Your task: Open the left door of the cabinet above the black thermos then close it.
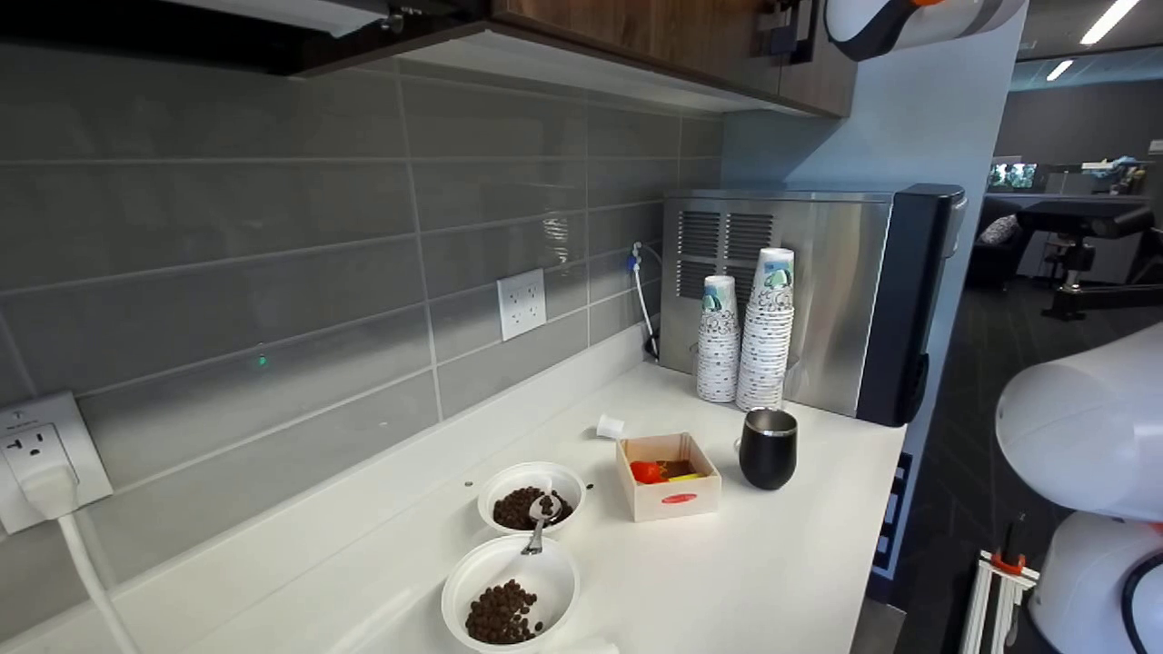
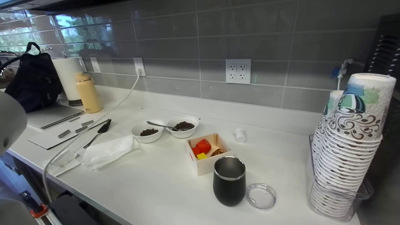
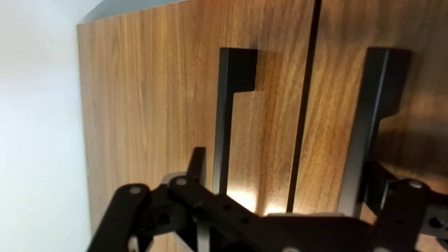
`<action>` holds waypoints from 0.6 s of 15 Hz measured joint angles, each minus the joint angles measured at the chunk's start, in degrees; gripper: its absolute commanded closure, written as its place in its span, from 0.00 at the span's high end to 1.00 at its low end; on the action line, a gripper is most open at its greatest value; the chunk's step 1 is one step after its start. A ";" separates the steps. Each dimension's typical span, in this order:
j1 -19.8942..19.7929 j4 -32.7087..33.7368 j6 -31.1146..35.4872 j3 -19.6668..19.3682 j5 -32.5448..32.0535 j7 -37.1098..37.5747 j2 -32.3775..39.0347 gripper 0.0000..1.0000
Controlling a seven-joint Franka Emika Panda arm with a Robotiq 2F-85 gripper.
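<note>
Opening, we judge: black gripper (image 3: 287, 171) spread, seemingly hooking flat brown-wood left door's (image 3: 332, 120) black bar (image 3: 364, 122); pull toward white bench's (image 1: 740, 572) front edge.

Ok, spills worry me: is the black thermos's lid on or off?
Off: the black thermos shows its open mouth, and a clear lid lies beside it.

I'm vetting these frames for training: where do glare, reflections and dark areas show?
Wrist view: glare whitens parts of a cabinet door beside its handle, and the claw is nearly black; both exterior views: the glossy tiles catch reflections; an exterior view: ceiling lights blow out to white.
</note>
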 measured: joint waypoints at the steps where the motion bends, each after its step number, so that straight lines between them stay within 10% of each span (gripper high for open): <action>1: -0.35 0.18 0.63 0.21 0.00 0.00 0.40 1.00; 9: -1.11 0.36 2.48 -0.06 -0.01 -0.11 1.23 1.00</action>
